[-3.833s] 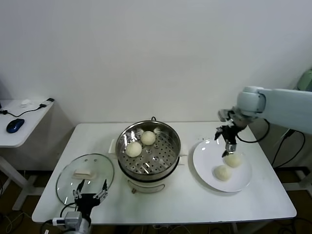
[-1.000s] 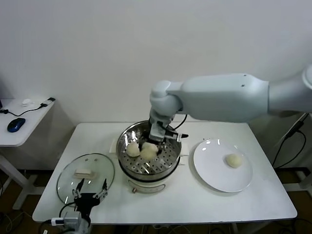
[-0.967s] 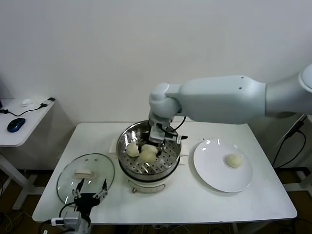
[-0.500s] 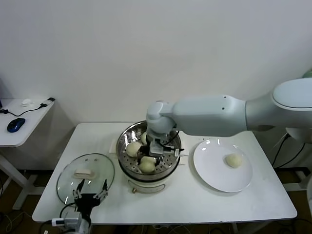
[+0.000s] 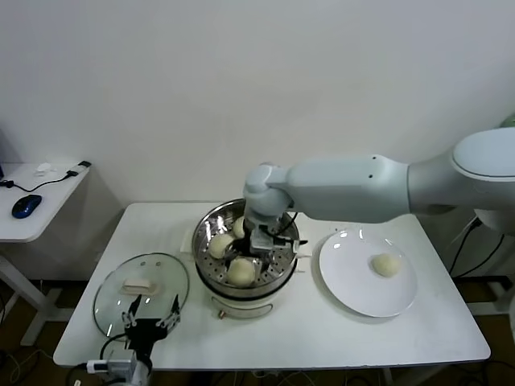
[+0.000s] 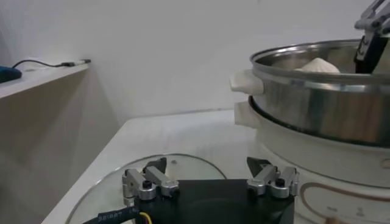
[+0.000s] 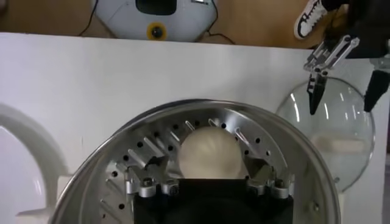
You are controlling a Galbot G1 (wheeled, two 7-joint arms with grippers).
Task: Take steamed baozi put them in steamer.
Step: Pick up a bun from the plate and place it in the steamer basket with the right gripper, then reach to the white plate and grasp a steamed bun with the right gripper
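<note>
White wall behind, white table [image 5: 306, 338] below: my right gripper [image 5: 249, 259] has just set a third baozi [image 5: 241, 272] on the steamer [image 5: 245, 245] floor, jaws now spread beside it. One baozi [image 5: 386, 264] waits on the plate [image 5: 358, 293]. Left gripper [image 5: 150, 314] idles with jaws apart over the lid [image 5: 113, 293]. No legible writing anywhere.

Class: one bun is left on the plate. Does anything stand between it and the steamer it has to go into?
Nothing on the table does: bare tabletop lies between the plate holding the last baozi and the lidless steamer. Only the right gripper hangs open inside the steamer, over a bun.
</note>
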